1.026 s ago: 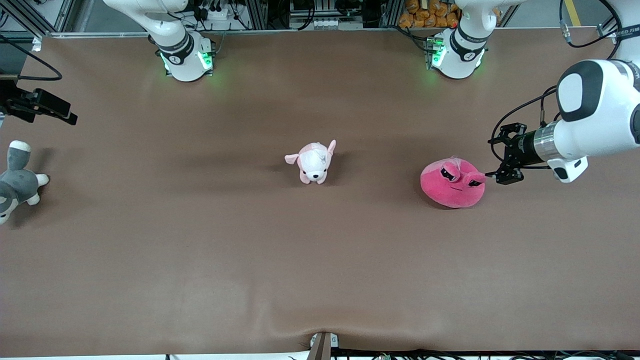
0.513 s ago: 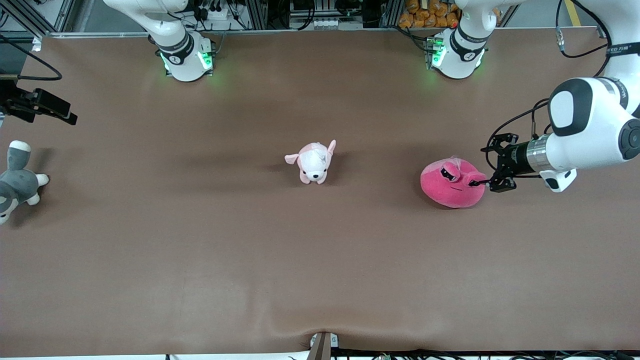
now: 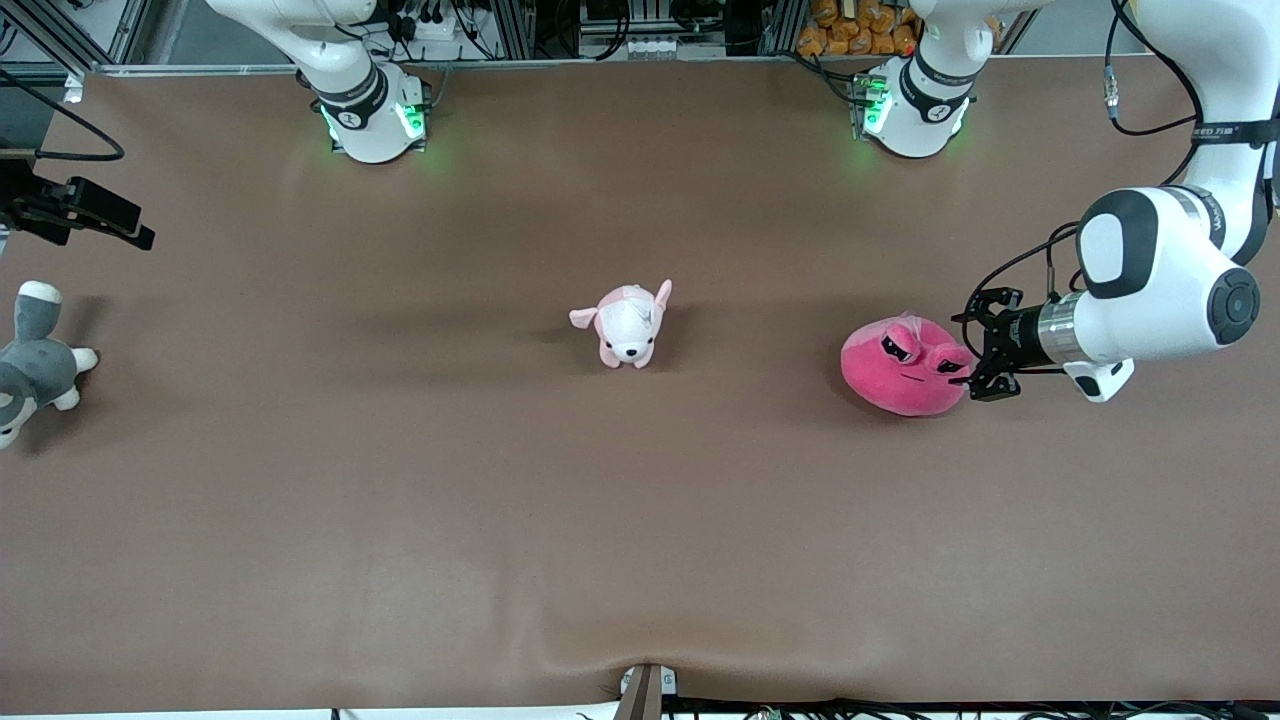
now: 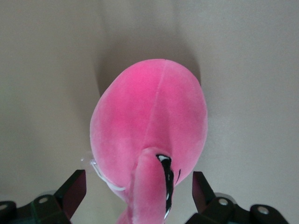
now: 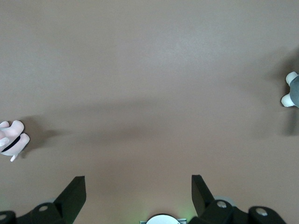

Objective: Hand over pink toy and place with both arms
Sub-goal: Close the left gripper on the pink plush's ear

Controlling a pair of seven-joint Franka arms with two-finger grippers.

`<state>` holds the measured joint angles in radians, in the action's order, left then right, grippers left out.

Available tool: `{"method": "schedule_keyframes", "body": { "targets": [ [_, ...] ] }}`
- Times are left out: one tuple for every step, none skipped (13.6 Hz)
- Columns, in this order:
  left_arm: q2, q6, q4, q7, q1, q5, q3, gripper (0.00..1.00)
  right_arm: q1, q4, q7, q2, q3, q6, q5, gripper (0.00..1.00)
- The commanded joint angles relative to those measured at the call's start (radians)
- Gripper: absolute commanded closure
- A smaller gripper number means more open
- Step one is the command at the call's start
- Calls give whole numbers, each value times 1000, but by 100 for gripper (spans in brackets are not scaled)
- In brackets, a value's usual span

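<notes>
Brown table (image 3: 400,500) fills the frame. My left gripper (image 3: 975,358) sits at centre right, jaws apart around the pink toy (image 3: 905,367) on the table. My right gripper (image 5: 138,198), jaws apart, waits over bare table at upper left.

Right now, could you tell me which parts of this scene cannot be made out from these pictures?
- Grey-and-white plush animal: cut off by the front view's edge; only paws show in the right wrist view.
- Right gripper: only open fingertips show in its wrist view.
- Pink toy: whether the open left gripper touches it cannot be told.
</notes>
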<state>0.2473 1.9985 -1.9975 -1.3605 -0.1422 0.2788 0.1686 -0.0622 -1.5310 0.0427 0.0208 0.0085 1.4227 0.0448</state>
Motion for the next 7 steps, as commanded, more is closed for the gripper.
{"method": "schedule_keyframes", "body": {
  "targets": [
    [15, 16, 5, -14, 3, 22, 5, 4, -24, 9, -12, 4, 19, -11, 4, 0],
    [18, 16, 5, -14, 6, 22, 5, 7, -22, 9, -12, 4, 19, -11, 4, 0],
    [20, 17, 5, -14, 6, 22, 5, 10, -19, 9, -12, 4, 19, -11, 4, 0],
    [20, 17, 5, -14, 7, 25, 5, 15, -9, 9, -12, 2, 18, -11, 1, 0],
    [21, 17, 5, -14, 7, 28, 5, 18, -4, 9, -9, 4, 18, -11, 0, 0],
    [21, 17, 5, -14, 10, 37, 6, 23, 8, 9, -6, 2, 13, -11, -3, 0],
    [23, 17, 3, -14, 15, 37, 6, 29, 19, 9, -6, 2, 10, -11, -6, 0]
  ]
}}
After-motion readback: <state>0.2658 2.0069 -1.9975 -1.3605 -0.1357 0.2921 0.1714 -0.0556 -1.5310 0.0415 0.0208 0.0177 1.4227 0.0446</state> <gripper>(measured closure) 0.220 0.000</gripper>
